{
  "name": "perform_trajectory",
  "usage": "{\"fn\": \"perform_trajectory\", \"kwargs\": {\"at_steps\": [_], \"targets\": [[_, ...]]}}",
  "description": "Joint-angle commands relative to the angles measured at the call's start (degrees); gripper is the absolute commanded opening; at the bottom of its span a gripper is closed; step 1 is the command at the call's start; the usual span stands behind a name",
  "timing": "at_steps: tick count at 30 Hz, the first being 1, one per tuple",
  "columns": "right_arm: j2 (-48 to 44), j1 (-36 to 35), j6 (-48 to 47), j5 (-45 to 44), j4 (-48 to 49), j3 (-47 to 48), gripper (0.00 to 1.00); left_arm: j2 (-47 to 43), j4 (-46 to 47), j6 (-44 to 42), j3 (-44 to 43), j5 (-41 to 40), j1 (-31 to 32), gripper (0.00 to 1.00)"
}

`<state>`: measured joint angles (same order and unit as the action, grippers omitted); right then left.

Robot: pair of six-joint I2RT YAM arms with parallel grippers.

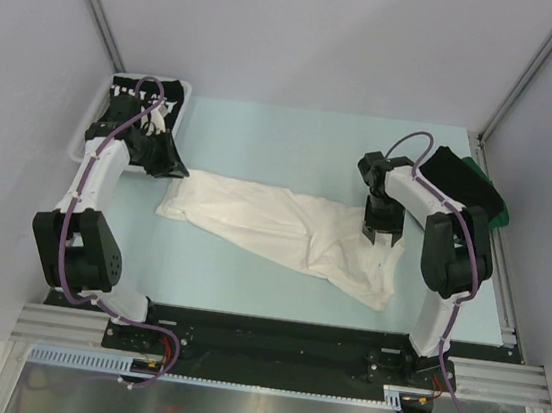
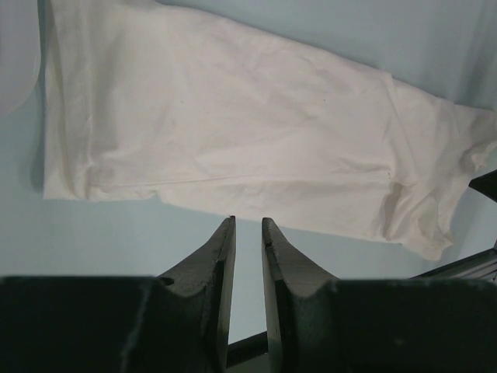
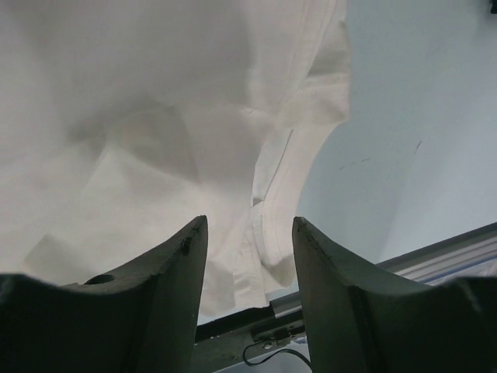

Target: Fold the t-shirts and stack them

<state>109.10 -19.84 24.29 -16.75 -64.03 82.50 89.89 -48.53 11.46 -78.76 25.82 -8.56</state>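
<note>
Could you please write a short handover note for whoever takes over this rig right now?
Left gripper: barely open, empty, by the white tee's left end.
Right gripper: open, above its right end, gripping nothing.
White tee laid across mid-table, right end rumpled.
Black and green tees piled at the right edge, apparently done; lettered black tee in the basket.
Left: fold and stack the white tee, then the basket's.

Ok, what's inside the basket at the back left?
A black shirt with white lettering lies in the basket. The left arm crosses over part of it, so whether more clothes lie underneath cannot be seen.
</note>
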Motion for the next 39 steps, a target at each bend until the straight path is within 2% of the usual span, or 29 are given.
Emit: {"fn": "perform_trajectory", "kwargs": {"at_steps": [1,9,19,27,37,39], "targets": [[0.0,0.8,0.9,-3.9,3.5,1.3,0.55,-0.9,1.0,-1.1,-0.7,1.4,-0.4,0.24],[-0.6,2.3,1.7,-7.7,7.8,0.1,0.56,-1.1,1.0,-1.4,-0.5,0.8,-0.4,0.24],[-2.8,3.0,1.6,-7.2,8.7,-0.1,0.56,0.2,1.2,-1.3,-0.7,0.2,-0.4,0.24],[-0.6,3.3,2.0,-8.1,9.4,-1.0,0.57,0.0,0.6,-1.4,-1.7,-0.4,-0.4,0.25],[-6.4,3.4,1.6,-2.4,11.0,0.4,0.58,1.5,1.0,-1.3,-0.6,-4.4,-0.3,0.25],[-7.0,3.4,1.7,-2.2,10.2,2.0,0.58,2.1,1.3,-1.2,-0.9,-5.6,-0.3,0.29]]}}
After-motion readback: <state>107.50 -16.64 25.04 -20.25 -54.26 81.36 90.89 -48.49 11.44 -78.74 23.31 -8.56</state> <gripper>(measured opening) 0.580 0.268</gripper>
